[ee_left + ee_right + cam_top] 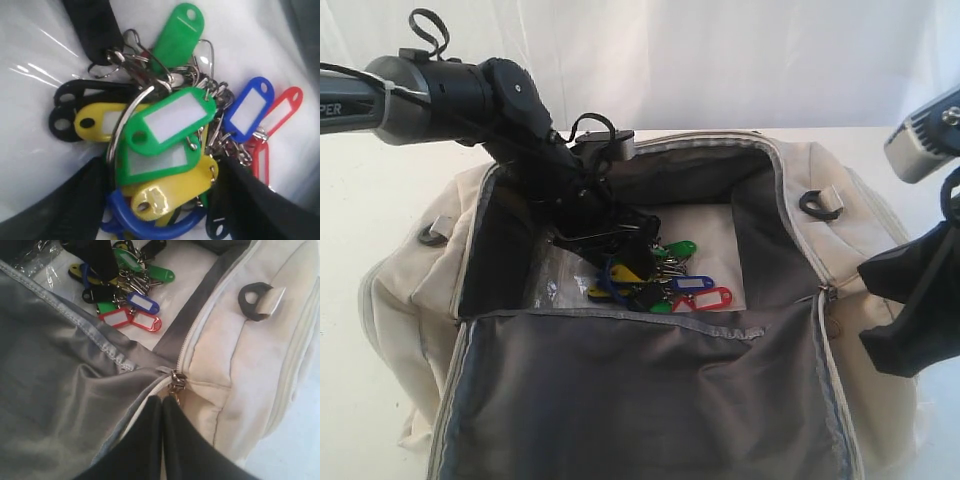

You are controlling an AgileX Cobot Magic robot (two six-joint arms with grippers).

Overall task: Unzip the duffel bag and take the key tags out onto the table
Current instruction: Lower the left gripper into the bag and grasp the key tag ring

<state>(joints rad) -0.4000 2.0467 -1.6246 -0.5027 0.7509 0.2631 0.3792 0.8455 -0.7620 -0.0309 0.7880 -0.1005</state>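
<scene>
Two black grippers work at the cream duffel bag [395, 290], which lies unzipped on the white table [360, 190] with its grey-lined flap [640, 400] folded toward the camera. On the bag's pale floor, the left gripper [160, 200] stands with jaws spread wide either side of the bunch of coloured key tags [670, 280]; the right gripper [162, 412], jaws pressed together, sits just beside the metal zipper pull [175, 382] at the bag's corner

I see the cream duffel bag [880, 215] lying unzipped on the white table [360, 200], its grey-lined flap folded open. The key tags [685, 285], green, blue, red, yellow and black, lie bunched on its pale floor.
</scene>
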